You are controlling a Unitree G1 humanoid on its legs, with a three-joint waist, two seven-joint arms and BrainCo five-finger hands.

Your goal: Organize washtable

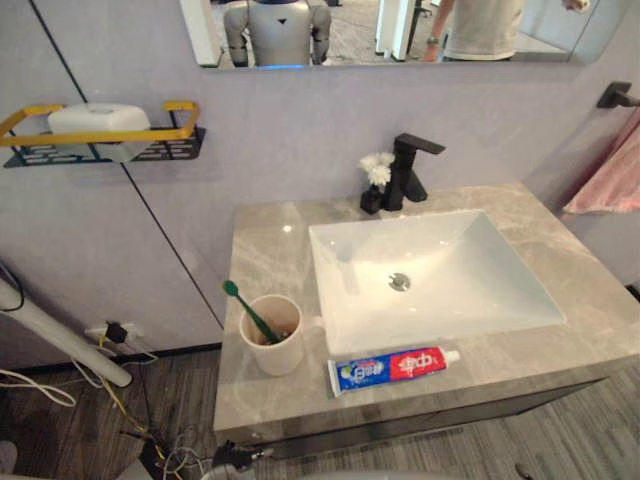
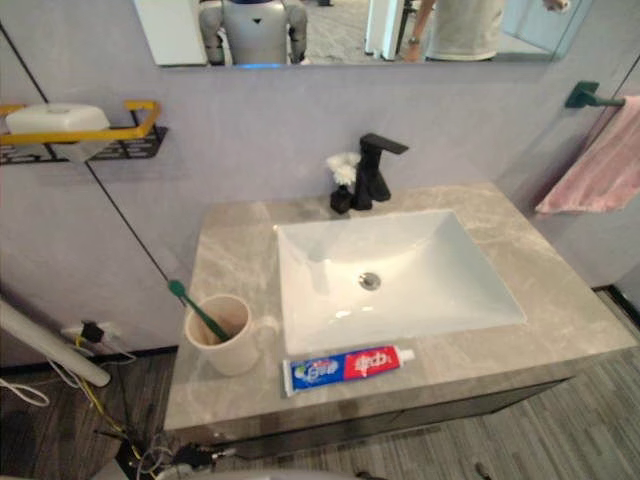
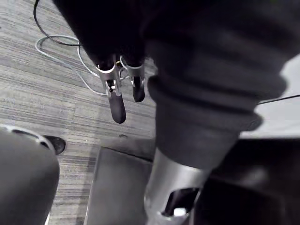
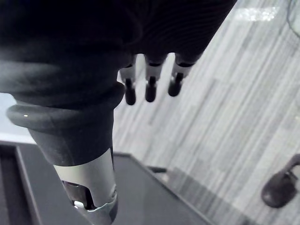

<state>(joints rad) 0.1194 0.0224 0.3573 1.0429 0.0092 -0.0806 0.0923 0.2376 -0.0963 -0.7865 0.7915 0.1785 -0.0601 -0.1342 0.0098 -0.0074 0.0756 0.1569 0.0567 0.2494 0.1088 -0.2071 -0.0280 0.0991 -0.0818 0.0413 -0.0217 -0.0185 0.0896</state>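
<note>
A cream mug [image 1: 273, 335] stands on the grey marble washtable [image 1: 260, 235], left of the white sink [image 1: 480, 290]. A green toothbrush [image 1: 248, 310] leans in the mug, head up to the left. A blue and red toothpaste tube [image 1: 392, 368] lies flat along the front edge, just before the sink. My left hand [image 3: 116, 105] hangs over the wood-look floor in the left wrist view, its fingers straight and holding nothing. In the right wrist view my right hand [image 4: 150, 91] hangs the same way, fingers relaxed and empty.
A black faucet [image 1: 408, 170] and a small black vase of white flowers [image 1: 375, 180] stand behind the sink. A yellow and black wall shelf [image 1: 105, 140] holds a white soap box. A pink towel [image 1: 610, 175] hangs at the right. The mirror reflects a person.
</note>
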